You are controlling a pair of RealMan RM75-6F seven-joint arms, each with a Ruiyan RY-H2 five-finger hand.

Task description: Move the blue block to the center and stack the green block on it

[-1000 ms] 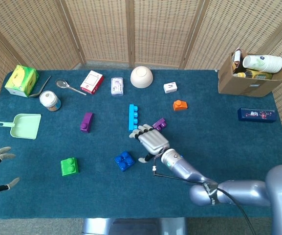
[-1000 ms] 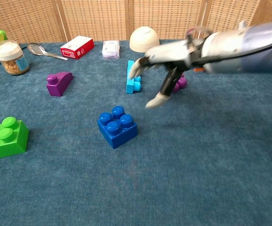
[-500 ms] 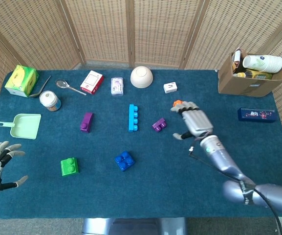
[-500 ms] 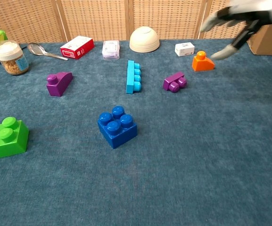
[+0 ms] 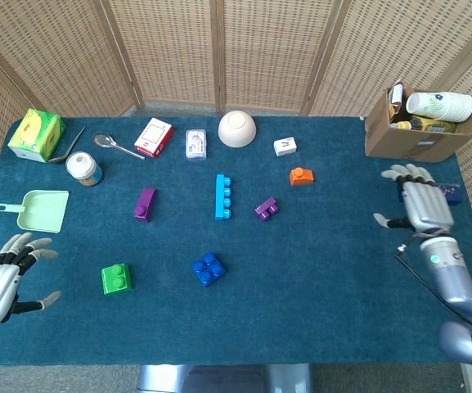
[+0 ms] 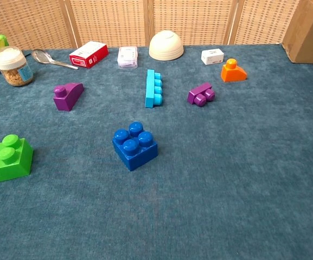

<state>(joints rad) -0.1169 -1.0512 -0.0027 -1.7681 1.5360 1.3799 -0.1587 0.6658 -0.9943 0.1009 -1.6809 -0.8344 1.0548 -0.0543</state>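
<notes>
The blue block [image 5: 209, 268] [image 6: 135, 145] sits alone near the middle front of the blue table. The green block [image 5: 116, 278] [image 6: 8, 158] lies to its left, apart from it. My left hand [image 5: 2, 281] hovers at the table's front left corner, fingers spread, holding nothing; the green block is a good way to its right. My right hand [image 5: 421, 205] is far over at the right edge, fingers apart and empty. Neither hand shows in the chest view.
A long cyan brick [image 5: 222, 196], two purple blocks [image 5: 145, 204] [image 5: 267, 208] and an orange block [image 5: 301, 175] lie behind the blue one. Further back are a bowl [image 5: 236, 128], small boxes, a spoon, a jar [image 5: 83, 168] and a green scoop [image 5: 41, 210]. A cardboard box [image 5: 415, 131] stands back right.
My right hand has swept from beside the blue block away to the table's right edge. The left hand has moved a little further into view at the front left. The blocks have not moved.
</notes>
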